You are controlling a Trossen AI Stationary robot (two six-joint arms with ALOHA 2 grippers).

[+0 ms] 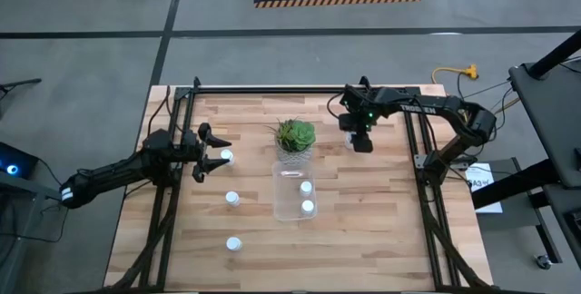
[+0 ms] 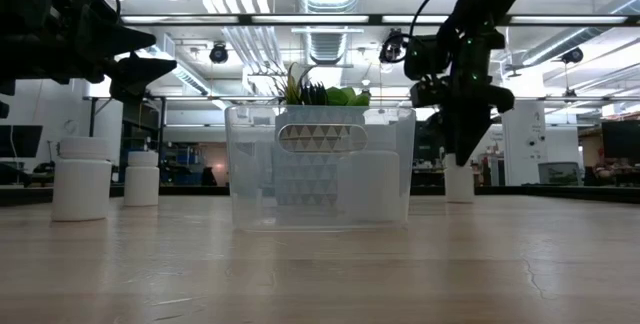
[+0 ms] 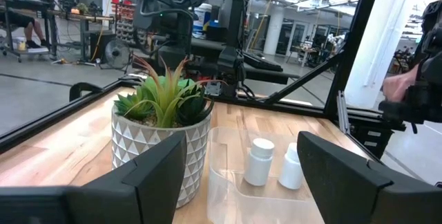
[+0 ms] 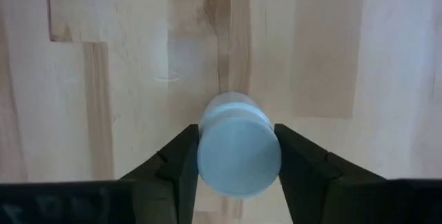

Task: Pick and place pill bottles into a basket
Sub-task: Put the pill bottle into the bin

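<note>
My right gripper (image 1: 360, 140) stands at the far right of the plant, pointing down, shut on a white pill bottle (image 4: 239, 148), which also shows in the low view (image 2: 459, 179). My left gripper (image 1: 214, 153) hangs open above the table at the left. A bottle (image 1: 226, 157) stands just past its fingertips. Two more bottles (image 1: 232, 198) (image 1: 234, 243) stand upright on the table nearer the front. The clear basket (image 1: 277, 199) stands in the middle with two bottles (image 1: 306, 186) (image 1: 308, 207) inside; they also show in the left wrist view (image 3: 260, 160). My right gripper pinches the bottle's capped upper part (image 4: 207, 148) between its two fingers, one on each side. The fingers come from above, pointing down. The bottle is upright; in the low view its base (image 2: 459, 197) is at table level, and I cannot tell whether it is lifted.
A green potted plant (image 1: 295, 136) in a white patterned pot stands right behind the basket's far end. Black frame rails run along the table's left (image 1: 168, 194), right (image 1: 427, 194) and far edges. Bare wood lies at the front and right of the basket.
</note>
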